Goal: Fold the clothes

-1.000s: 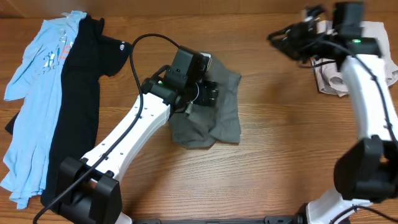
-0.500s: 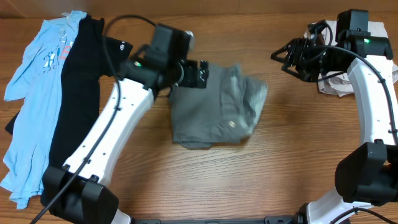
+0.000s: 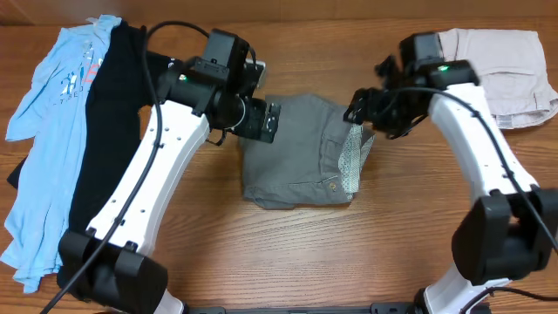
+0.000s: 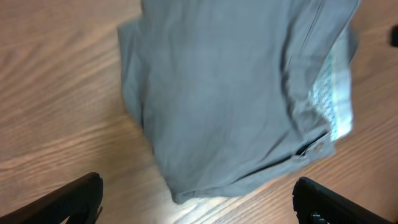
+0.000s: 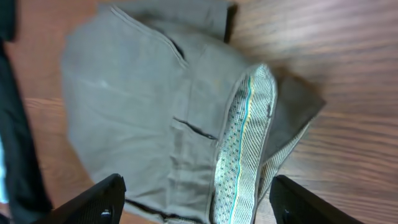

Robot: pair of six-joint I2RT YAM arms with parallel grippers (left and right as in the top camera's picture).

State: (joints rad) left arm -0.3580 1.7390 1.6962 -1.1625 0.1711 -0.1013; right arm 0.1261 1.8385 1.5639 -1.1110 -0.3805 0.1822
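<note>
White left arm (image 3: 166,174) covers the top-left corner of the grey-olive cotton shorts (image 3: 301,148). The left wrist view is blurry, shorts cut at the top edge, only the tips of the left fingers (image 4: 68,199) showing. The black T-shirt (image 3: 109,148) lies half under the light-blue shirt (image 3: 48,157), whose print is unreadable.

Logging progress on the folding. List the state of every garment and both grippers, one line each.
grey-olive shorts: folded, mid-table, waistband edge turned back showing speckled lining
black T-shirt: laid out at the left, unfolded
light-blue shirt: laid out at the far left, unfolded
beige garment: folded, far right
left gripper: open, empty, above the shorts
right gripper: open, empty, above the shorts
</note>
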